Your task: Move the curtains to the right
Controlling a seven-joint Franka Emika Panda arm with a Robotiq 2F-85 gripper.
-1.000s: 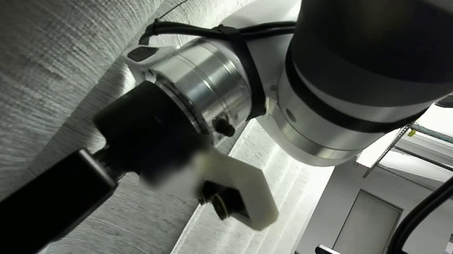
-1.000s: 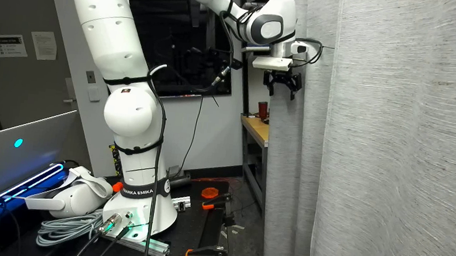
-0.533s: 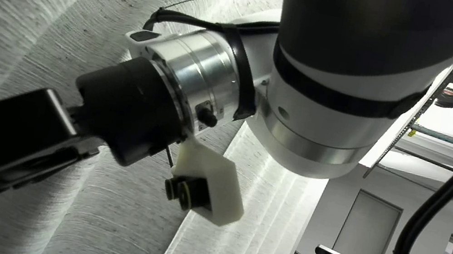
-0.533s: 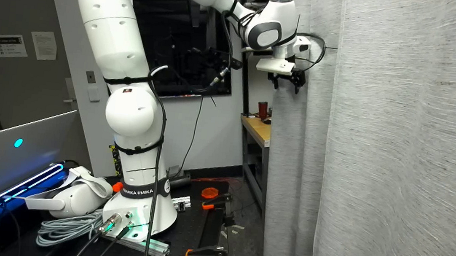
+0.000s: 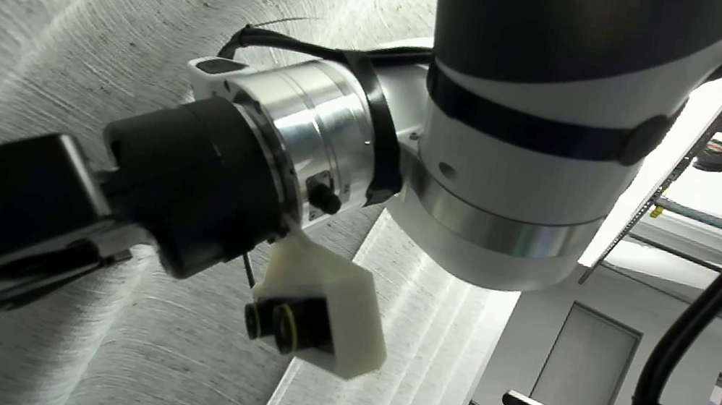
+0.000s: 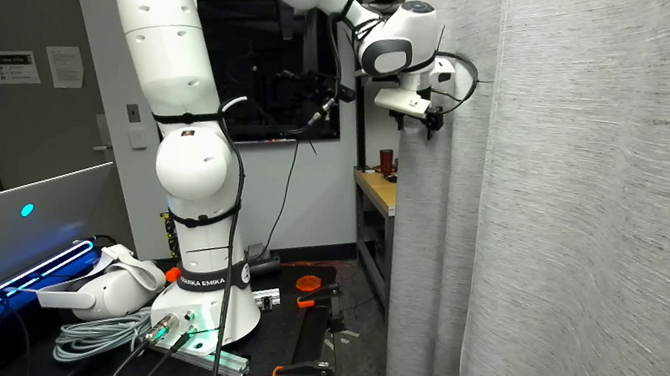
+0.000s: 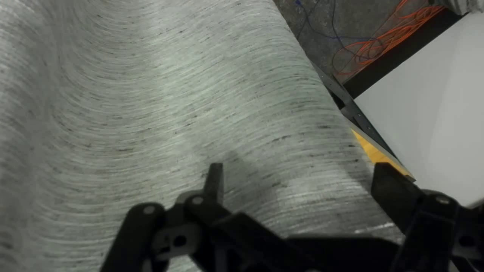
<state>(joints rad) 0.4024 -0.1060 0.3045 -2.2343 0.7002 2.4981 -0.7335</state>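
The curtains (image 6: 545, 204) are pale grey ribbed drapes with long vertical folds, filling the right side of an exterior view. They also fill much of the other views, as at this fold (image 5: 175, 347) and this one (image 7: 170, 94). My gripper (image 6: 415, 128) hangs in front of the curtains' left edge, fingers pointing down. In the wrist view the gripper (image 7: 298, 168) is open, its two black fingers wide apart. Curtain fabric lies beneath and between them, with the edge near the right finger (image 7: 395, 192). Whether the fingertips touch the fabric I cannot tell.
A wooden-topped workbench (image 6: 377, 189) with a red cup (image 6: 385, 162) stands behind the curtain edge. A wall screen (image 6: 260, 68) hangs behind the arm. Clamps (image 6: 306, 372), a headset (image 6: 119, 290) and coiled cable (image 6: 101, 335) lie around the base. Orange cable (image 7: 393, 41) lies on the floor.
My hand has tilted, its fingers swinging away from the camera toward the curtains in an exterior view. The curtains' edge has shifted slightly right. The gripper stays open.
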